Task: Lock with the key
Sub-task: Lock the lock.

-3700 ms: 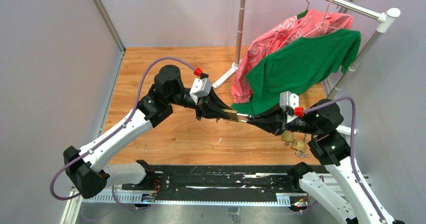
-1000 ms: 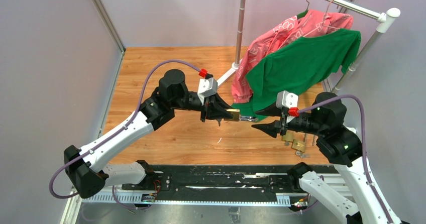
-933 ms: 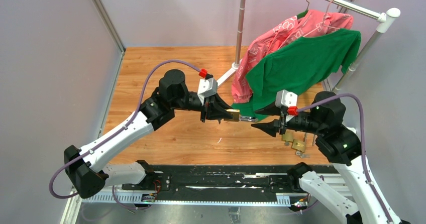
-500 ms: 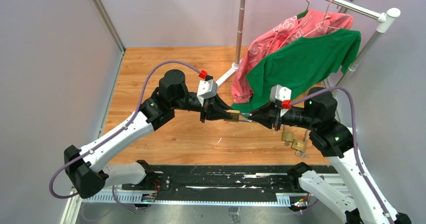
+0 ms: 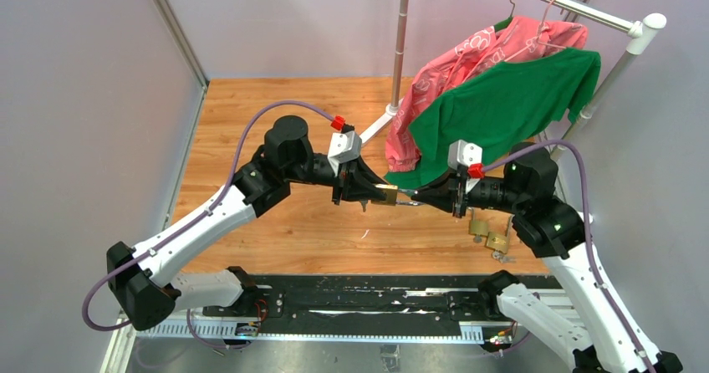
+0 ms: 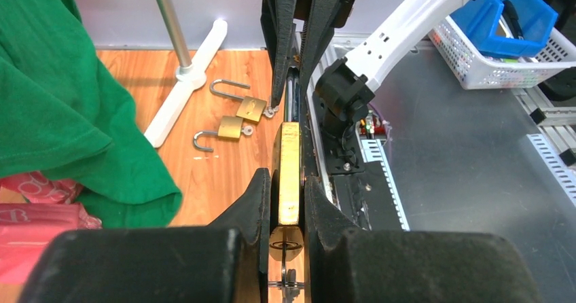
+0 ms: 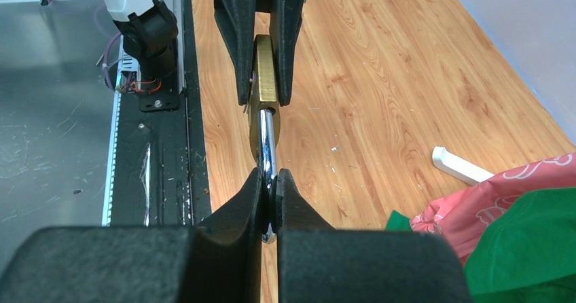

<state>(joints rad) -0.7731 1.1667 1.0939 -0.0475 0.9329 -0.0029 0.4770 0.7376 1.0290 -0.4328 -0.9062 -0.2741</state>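
Top external: both arms stretch inward, wrists roughly level, meeting mid-air. The left gripper (image 5: 377, 193) is clamped on the brass padlock (image 5: 386, 194), and the right gripper (image 5: 415, 197) pinches its shackle (image 5: 404, 199) (silver loop).

A clothes rack (image 5: 404, 38) stands at the bench's (image 5: 276, 114) far right corner, with a green shirt (image 5: 502, 105) and a pink one (image 5: 468, 55) hanging from it. Two loose padlocks (image 5: 498, 242) lie side by side near the right edge. Off the near right corner sits a white basket (image 6: 475, 72) holding a blue bin (image 6: 506, 18).
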